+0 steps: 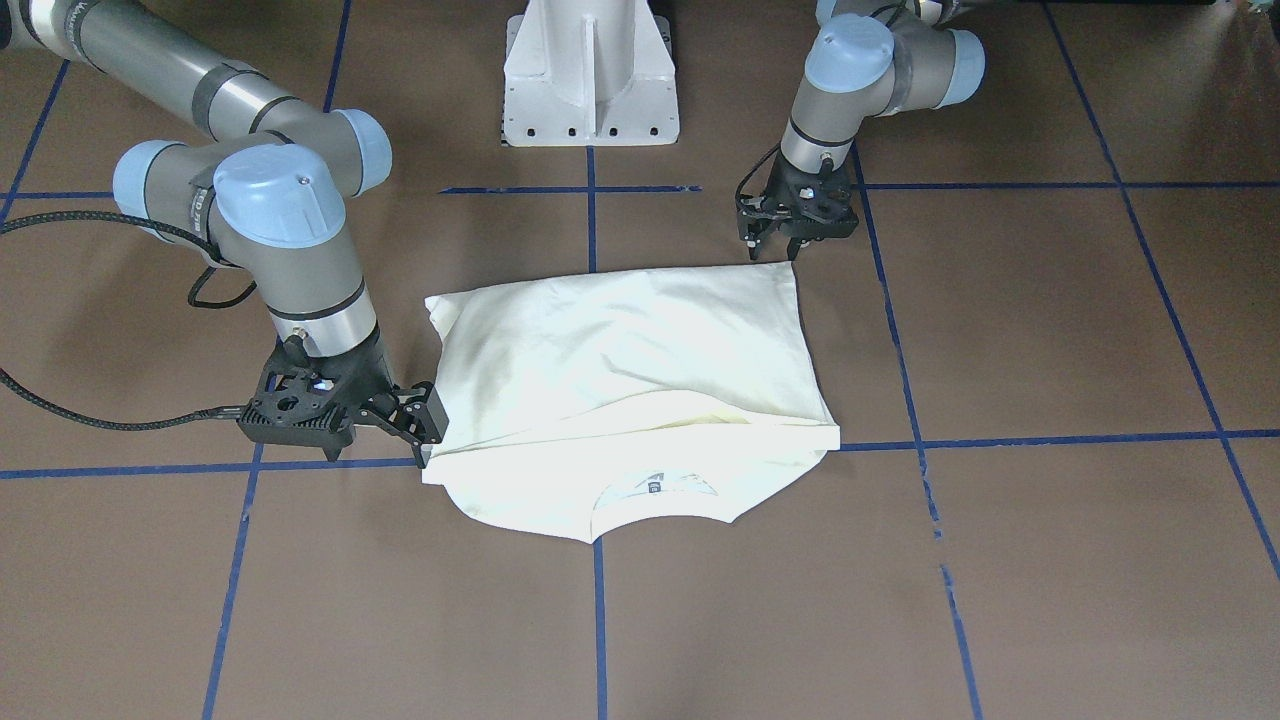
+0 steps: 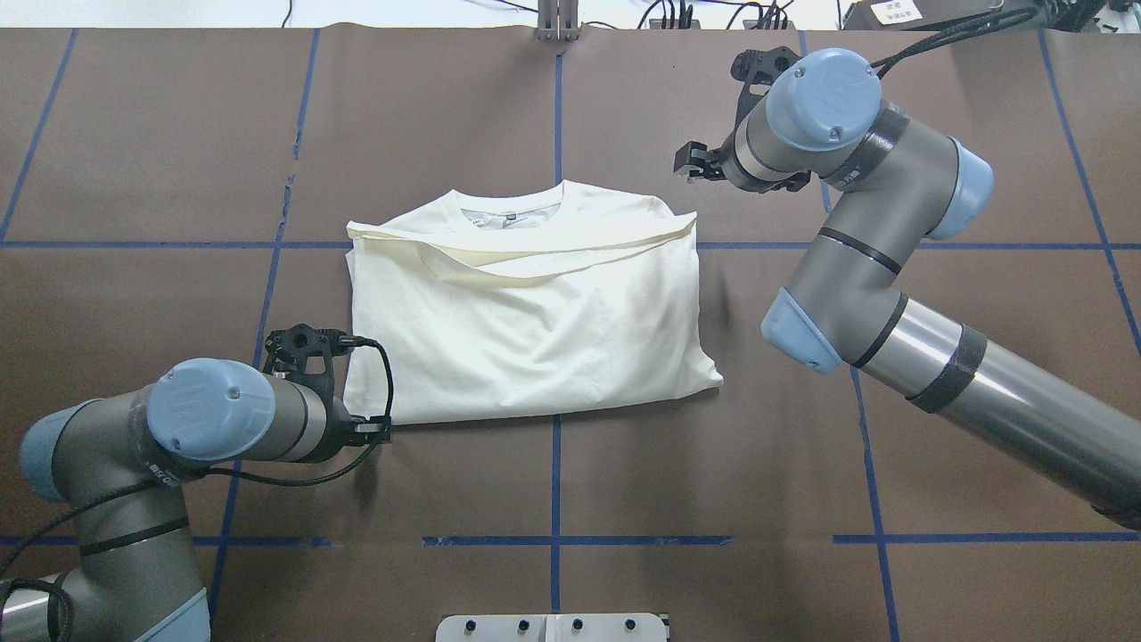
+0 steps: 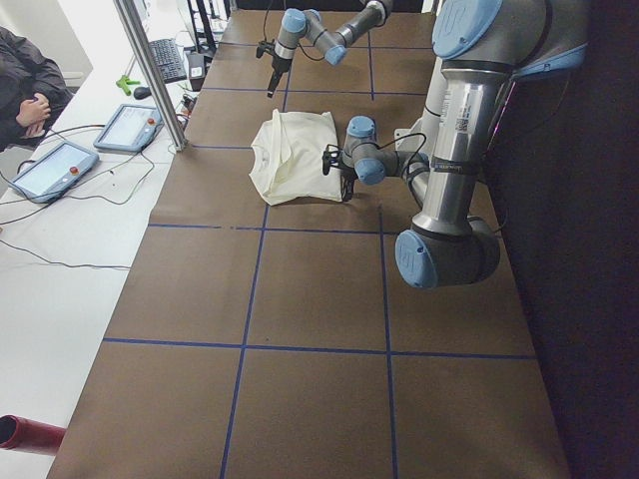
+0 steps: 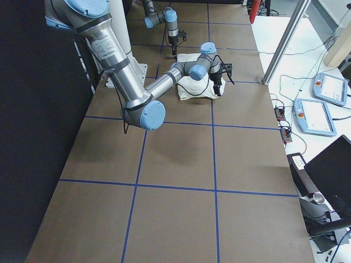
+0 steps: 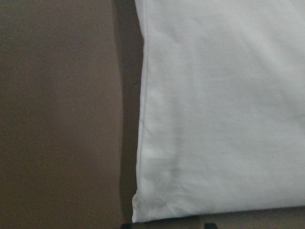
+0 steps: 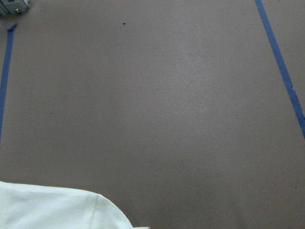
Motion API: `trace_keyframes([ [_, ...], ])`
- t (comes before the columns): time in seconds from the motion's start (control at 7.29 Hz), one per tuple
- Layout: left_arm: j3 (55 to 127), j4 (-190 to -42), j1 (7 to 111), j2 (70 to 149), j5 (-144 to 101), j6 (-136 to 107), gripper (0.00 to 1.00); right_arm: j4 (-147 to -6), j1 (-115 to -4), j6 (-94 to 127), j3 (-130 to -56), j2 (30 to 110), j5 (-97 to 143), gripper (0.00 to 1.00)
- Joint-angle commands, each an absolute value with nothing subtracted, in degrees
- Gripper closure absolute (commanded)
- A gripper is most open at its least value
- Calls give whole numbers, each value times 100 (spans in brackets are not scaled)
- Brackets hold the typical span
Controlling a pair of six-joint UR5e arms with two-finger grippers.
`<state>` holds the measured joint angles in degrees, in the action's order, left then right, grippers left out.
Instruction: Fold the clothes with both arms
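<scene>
Cream-white half-folded T-shirt (image 2: 526, 330). Black two-finger left gripper (image 1: 773, 250), right gripper (image 1: 428, 430): both parted, empty. Advised: pinch the corner beside each gripper, lift evenly.

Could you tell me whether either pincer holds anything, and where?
Nothing seems held: the left pincer stands open at a corner of the shirt, the right pincer open and apart.

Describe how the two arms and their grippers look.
The left arm and right arm are grey and silver tubes with rounded light-blue joint caps and dark bands. The left gripper and right gripper are black and two-fingered, with linkage frames. A black braided cable runs to the right arm.
</scene>
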<state>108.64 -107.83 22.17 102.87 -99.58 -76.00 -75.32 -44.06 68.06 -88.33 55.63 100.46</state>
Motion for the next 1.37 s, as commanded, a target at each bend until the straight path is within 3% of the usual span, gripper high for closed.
trace_keyframes([
  [0.0,10846,-10784,2241,10301,-9958,-7603,43,-7532,-4412,6803,-8833,5563,10046,0],
  [0.82,10802,-10775,2294,10301,-9958,-7541,46,-7532,-4421,6803,-8833,5572,10046,0],
  [1.1,10793,-10775,2285,10301,-9967,-7550,67,-7524,-4421,6803,-8833,5581,10046,0],
  [1.23,10793,-10775,2285,10301,-9967,-7550,86,-7523,-4421,6803,-8842,5581,10046,0],
])
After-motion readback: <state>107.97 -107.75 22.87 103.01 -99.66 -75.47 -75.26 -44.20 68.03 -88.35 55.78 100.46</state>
